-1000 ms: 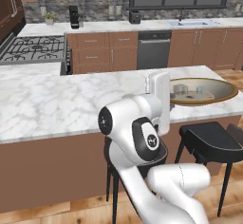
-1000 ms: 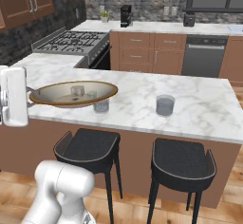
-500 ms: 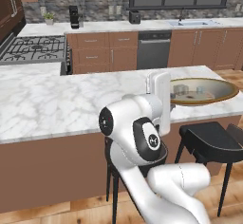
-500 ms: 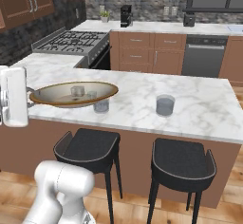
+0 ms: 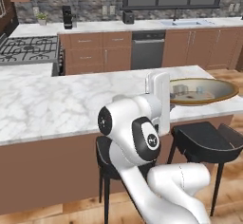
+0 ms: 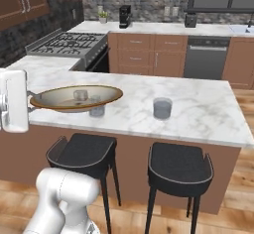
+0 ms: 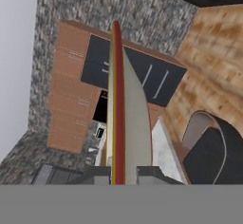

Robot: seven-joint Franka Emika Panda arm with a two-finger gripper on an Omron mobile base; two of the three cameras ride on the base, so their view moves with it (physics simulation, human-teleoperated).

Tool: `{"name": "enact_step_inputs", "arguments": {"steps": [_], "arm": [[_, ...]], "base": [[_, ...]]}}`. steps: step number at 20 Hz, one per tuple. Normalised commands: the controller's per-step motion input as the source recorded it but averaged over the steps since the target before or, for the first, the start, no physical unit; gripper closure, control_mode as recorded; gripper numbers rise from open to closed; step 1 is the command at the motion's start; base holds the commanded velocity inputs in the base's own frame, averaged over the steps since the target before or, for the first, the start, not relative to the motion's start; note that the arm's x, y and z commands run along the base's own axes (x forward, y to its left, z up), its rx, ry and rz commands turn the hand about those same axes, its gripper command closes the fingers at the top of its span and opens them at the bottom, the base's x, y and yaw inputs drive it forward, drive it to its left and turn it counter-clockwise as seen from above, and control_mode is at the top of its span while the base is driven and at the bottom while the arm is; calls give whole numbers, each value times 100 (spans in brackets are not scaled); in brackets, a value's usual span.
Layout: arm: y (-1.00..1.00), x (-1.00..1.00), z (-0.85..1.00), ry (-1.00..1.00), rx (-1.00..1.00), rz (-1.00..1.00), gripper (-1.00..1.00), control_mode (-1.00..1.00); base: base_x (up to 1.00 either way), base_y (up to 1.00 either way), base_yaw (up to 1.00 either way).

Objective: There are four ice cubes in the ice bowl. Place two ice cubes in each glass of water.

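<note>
The claw is pinched tight on the golden-brown rim of the ice bowl — the hand view looks straight along that rim, edge-on, with the fingertips snug either side of it. The bowl hangs lifted above the marble tabletop, roughly level and not resting on it, which keeps the ice from sliding out.

Inside the bowl, in the left base view, sit small pale ice cubes near its middle; I make out two or three for certain, and the rest are too small to count.

One glass of water stands on the tabletop and, in the right base view, shows just below the bowl's near edge, partly hidden by it. The other glass stands well apart from the bowl, further along the tabletop toward its far end, with nothing over it.

My read: gripping the bowl by its rim instead of picking cubes singly suggests a pour, though the bowl is not yet held over either glass. No cube looks to be in either glass yet, so the task appears barely begun. The risk is plain — a wide, shallow bowl tips all its ice at once, and two per glass needs a careful tilt.
</note>
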Motion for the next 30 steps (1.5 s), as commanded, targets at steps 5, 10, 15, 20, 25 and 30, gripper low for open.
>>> {"name": "enact_step_inputs", "arguments": {"steps": [5,10,15,20,25,30], "arm": [[0,0,0,0,0,0,100,100],[0,0,0,0,0,0,100,100],[0,0,0,0,0,0,100,100],[0,0,0,0,0,0,100,100],[0,0,0,0,0,0,100,100],[0,0,0,0,0,0,100,100]], "base": [[1,-53,7],[0,-65,14],[1,-68,13],[0,-71,10],[0,-71,13],[0,-72,13]]}}
